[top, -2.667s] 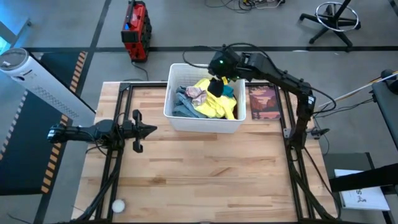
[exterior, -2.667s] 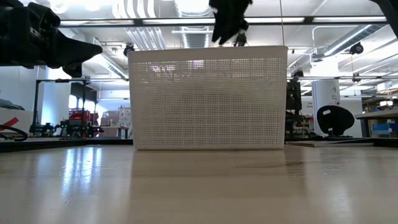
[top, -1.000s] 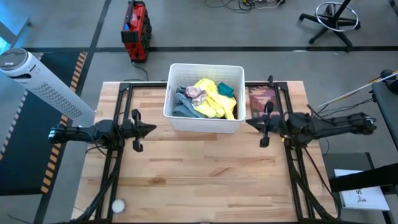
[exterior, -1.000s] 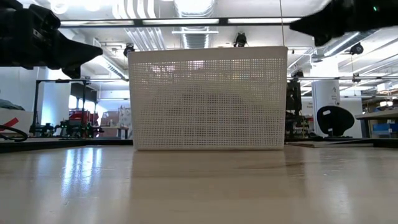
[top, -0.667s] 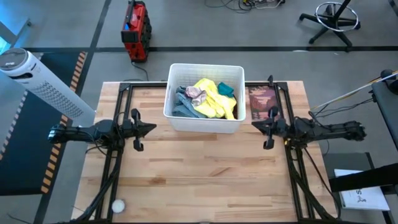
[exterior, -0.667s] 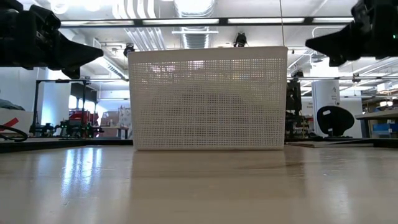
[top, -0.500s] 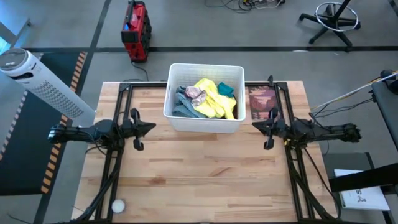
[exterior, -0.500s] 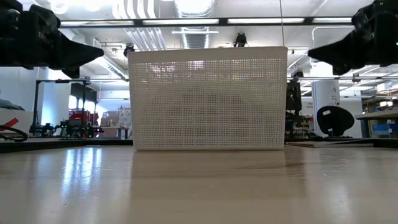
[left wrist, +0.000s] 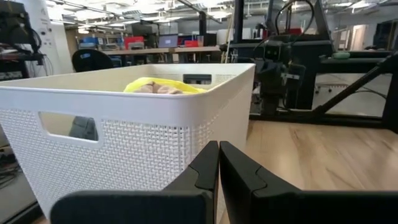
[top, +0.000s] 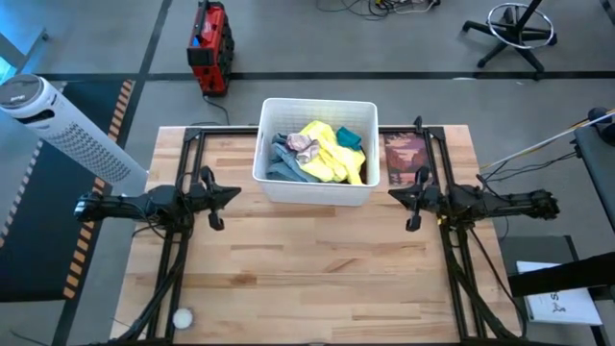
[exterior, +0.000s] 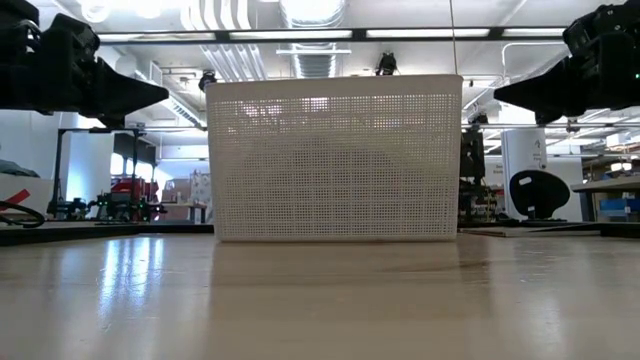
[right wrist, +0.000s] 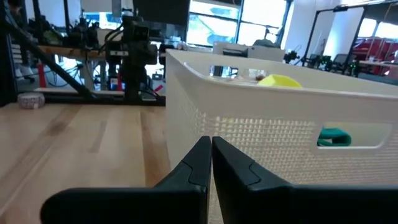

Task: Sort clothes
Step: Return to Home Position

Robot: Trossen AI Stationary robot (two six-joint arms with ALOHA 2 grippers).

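On my screens: table (top: 307, 274), pale wood; bin (top: 313, 193), white, perforated walls, handle cut-outs, standing at the table's far middle edge; clothes (top: 317, 154), all heaped inside the bin; yellow shirt (top: 336, 161), largest and uppermost; denim piece (top: 282, 165), on the left arm's side of the bin; pink piece (top: 304, 144), lying on the denim; teal piece (top: 349, 137), near the far right corner.

I note the left gripper (top: 233, 195) off the bin's left front corner, apart from it, level above the table, pointing inward; fingers (left wrist: 205, 165) pressed together, holding nothing; right gripper (top: 394, 196) mirrored off the right front corner; fingers (right wrist: 198, 158) pressed together, empty; picture card (top: 406, 157), flat on the table just beside the bin's right wall.
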